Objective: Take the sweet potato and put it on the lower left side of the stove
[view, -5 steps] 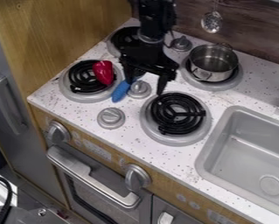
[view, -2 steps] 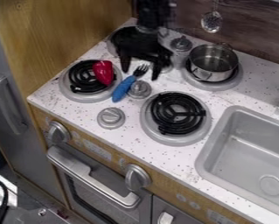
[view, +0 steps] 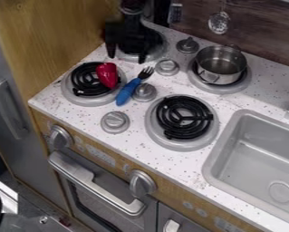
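Note:
The black gripper (view: 127, 58) hangs over the back left burner, its two fingers spread apart with nothing between them. Below and to its left, a red, sweet-potato-like object (view: 108, 74) lies on the right part of the front left burner (view: 89, 81) of the stove. The gripper is a little above and behind this red object, apart from it.
A fork with a blue handle (view: 128, 91) lies right of the red object, beside a grey knob (view: 145, 92). A metal pot (view: 221, 65) stands on the back right burner. The front right burner (view: 184, 118) and sink (view: 261, 158) are farther right.
The gripper has moved left and back, from above the fork to the back left burner. The red object, fork and pot have stayed in place.

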